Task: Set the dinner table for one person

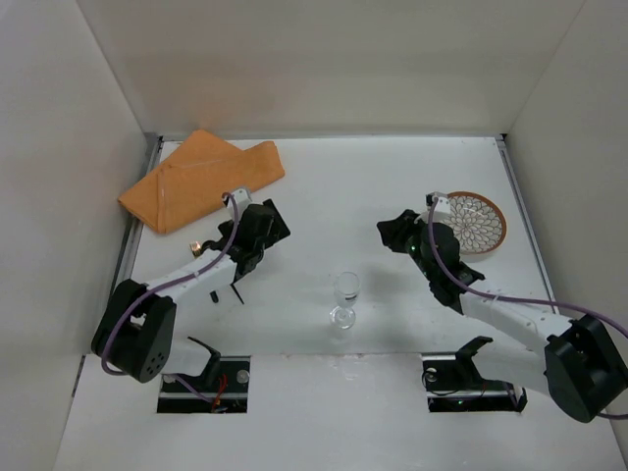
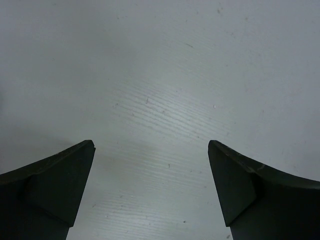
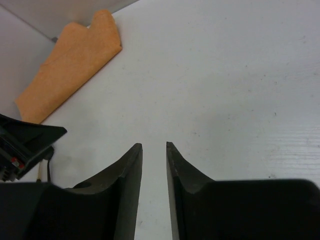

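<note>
Hovering left of glass [image 1: 344, 288], left gripper [image 2: 151, 150] spread wide, empty; right of glass, right gripper [image 3: 154, 147] narrowly parted, empty. Risk: arm sweep topples tall glass.

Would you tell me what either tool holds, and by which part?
Nothing is held: the left tool is wide open, and the right tool shows an empty narrow gap.
</note>
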